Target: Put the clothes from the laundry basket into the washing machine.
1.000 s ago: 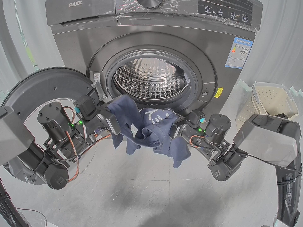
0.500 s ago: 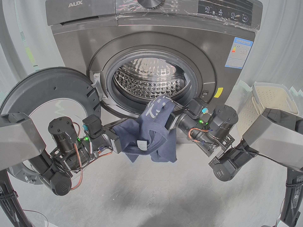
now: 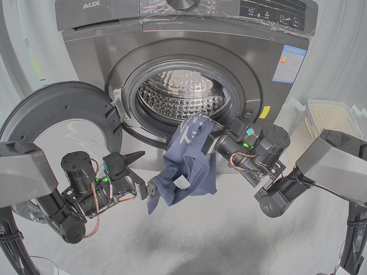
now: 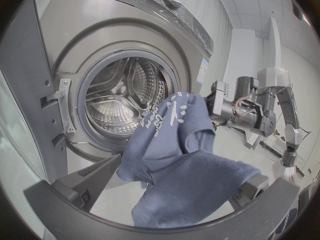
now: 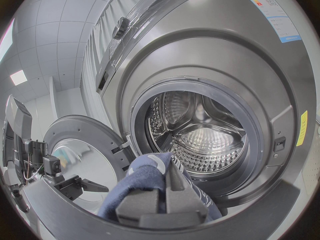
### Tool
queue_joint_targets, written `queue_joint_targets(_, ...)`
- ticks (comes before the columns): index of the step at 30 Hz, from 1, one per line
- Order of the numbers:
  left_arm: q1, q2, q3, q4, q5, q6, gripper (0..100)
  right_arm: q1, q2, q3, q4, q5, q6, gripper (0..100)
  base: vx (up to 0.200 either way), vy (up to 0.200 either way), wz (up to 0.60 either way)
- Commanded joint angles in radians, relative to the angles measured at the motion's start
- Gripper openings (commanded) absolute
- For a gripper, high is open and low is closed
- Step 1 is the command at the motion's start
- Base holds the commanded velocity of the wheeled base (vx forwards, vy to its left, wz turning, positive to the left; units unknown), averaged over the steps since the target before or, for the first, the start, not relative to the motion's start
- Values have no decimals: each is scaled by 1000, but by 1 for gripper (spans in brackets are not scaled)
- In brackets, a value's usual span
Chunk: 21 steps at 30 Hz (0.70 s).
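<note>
Head: held shirt (image 3: 187,157) clamped in right gripper (image 3: 206,138), just short of drum (image 3: 179,96); held left gripper (image 3: 143,172) wide apart below, lower finger touching hem. Left wrist: bore shirt draped over one finger. Right wrist: pinched shirt, drum ahead.

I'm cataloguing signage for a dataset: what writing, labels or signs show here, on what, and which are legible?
Brand logo: three clear white capitals, on the drawer panel of the grey washing machine.
Blue-and-white label, machine front: too small.
Yellow sticker beside the door opening: too small.
Control panel icons: too small.
White print on the dark blue shirt: crumpled, unreadable.
</note>
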Motion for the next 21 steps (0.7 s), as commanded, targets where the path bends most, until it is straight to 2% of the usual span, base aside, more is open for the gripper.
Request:
queue_joint_targets(1, 2, 3, 29, -1, -12, 20, 100, -16, 3, -14, 3, 1, -2, 0, 0, 0, 0)
queue_joint_targets(4, 0, 23, 92, 1, -50, 72, 100, -42, 5, -34, 6, 2, -5, 0, 0, 0, 0)
queue_joint_targets(7, -1, 43, 121, 1, -67, 106, 100, -51, 3, -39, 6, 2, -7, 0, 0, 0, 0)
queue_joint_targets(9, -1, 51, 130, -1, -70, 116, 100, -56, 2, -39, 3, 7, -7, 0, 0, 0, 0)
queue_joint_targets(18, 3, 57, 155, 2, -80, 124, 100, -60, -7, -46, 4, 11, -8, 0, 0, 0, 0)
queue_joint_targets(21, 6, 74, 178, 1, -95, 152, 100, -66, 0, -77, 8, 11, -8, 0, 0, 0, 0)
